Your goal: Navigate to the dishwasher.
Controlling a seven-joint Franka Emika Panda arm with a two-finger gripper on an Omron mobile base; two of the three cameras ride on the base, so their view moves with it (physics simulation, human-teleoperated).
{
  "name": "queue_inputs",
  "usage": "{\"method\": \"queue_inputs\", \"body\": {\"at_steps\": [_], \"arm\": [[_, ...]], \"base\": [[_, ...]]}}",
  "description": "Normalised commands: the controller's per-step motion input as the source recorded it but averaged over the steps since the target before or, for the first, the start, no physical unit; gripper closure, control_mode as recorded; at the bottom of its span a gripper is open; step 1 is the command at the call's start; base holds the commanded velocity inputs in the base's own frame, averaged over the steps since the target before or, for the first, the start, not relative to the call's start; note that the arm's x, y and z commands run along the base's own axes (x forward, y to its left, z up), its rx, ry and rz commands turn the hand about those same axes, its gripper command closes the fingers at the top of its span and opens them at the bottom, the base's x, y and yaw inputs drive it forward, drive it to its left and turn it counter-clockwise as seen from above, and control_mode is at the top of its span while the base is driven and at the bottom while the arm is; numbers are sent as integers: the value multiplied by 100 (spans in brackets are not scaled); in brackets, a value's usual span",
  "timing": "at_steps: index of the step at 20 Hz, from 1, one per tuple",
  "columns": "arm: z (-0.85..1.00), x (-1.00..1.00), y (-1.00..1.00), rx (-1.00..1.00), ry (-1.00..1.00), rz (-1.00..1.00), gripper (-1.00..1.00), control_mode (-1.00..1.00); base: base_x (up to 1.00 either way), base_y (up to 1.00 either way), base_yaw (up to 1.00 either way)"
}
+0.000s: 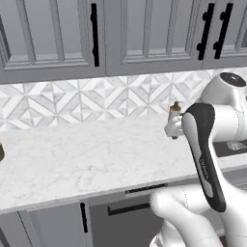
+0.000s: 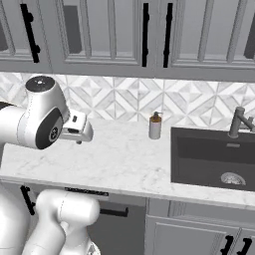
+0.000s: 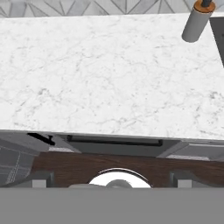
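A white marble table (image 2: 124,159) runs under grey upper cabinets (image 2: 109,35) with black bar handles. Behind it rises a diamond-patterned tile backsplash (image 2: 129,102). A dark sink (image 2: 211,157) with a grey faucet (image 2: 238,121) is set into the table's right end. Dark wood floor (image 3: 131,166) lies below.

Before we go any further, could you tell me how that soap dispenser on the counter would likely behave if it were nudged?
The soap dispenser stands tall and narrow on the marble counter, so it would probably tip rather than slide. Its round body suggests it would roll once down, perhaps toward the sink beside it. Its smooth sides may be slippery.
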Motion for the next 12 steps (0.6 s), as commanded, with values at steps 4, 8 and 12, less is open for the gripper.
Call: {"method": "queue_inputs", "body": {"at_steps": [4, 8, 12], "arm": [[0, 0, 0, 0, 0, 0, -100, 100], [0, 0, 0, 0, 0, 0, -100, 100], [0, 0, 0, 0, 0, 0, -100, 100]], "base": [[0, -9, 4], [0, 0, 0], [0, 0, 0]]}}
